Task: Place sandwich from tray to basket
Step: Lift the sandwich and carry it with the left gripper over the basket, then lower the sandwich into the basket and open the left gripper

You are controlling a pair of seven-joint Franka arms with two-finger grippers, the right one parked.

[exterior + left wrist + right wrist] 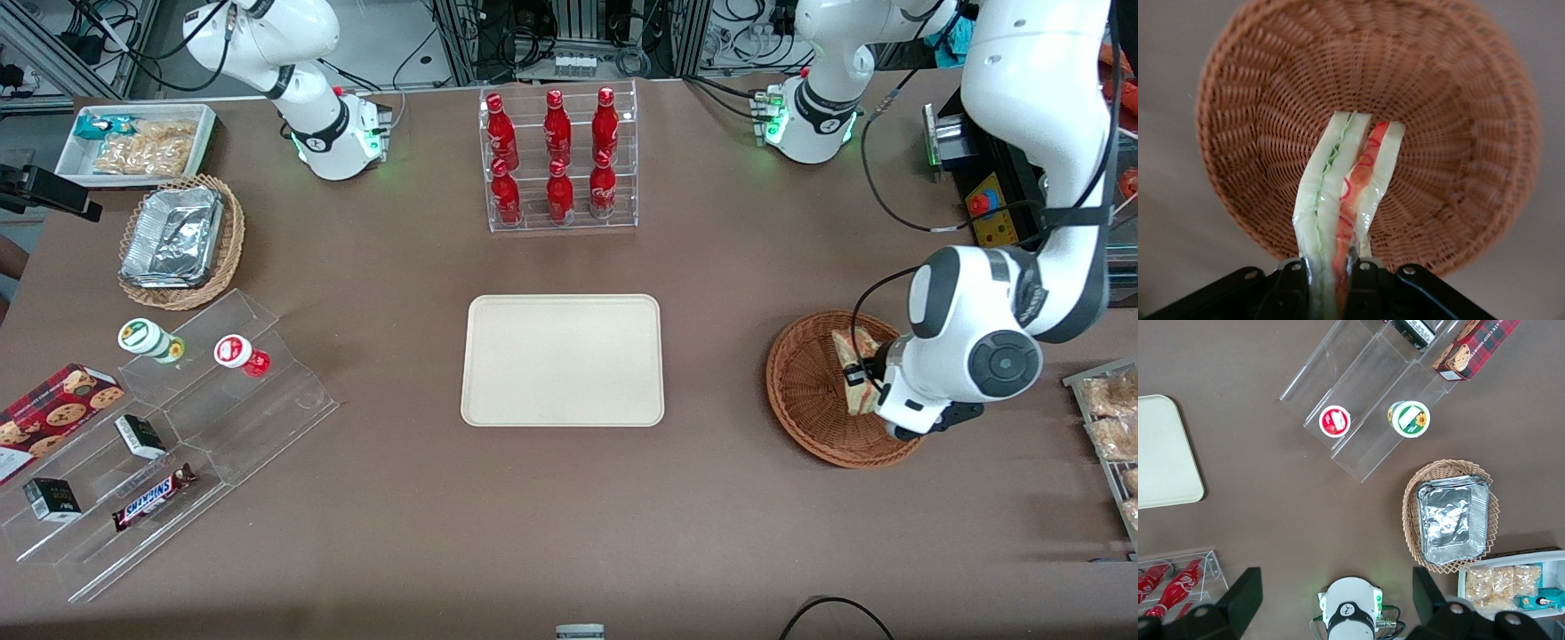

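Basket (805,389): round brown wicker with a raised rim; the step looks like setting down here, so aim for the woven floor and keep the sandwich and both fingers inside the rim.
Sandwich (1328,180): wrapped, within the basket's outline; its height over the weave, and any contact, is hard to judge. Ease it down until the floor takes its weight.
Gripper (1335,265): over the basket, fingers closed on the middle of the sandwich. Part them gently and only as far as needed, let the film slip free, then lift straight up so the wrapper does not drag.
White tray (562,360): beside the basket, toward the parked arm's end.
Bottle rack (562,226): farther from the front camera, holding red bottles (557,124).
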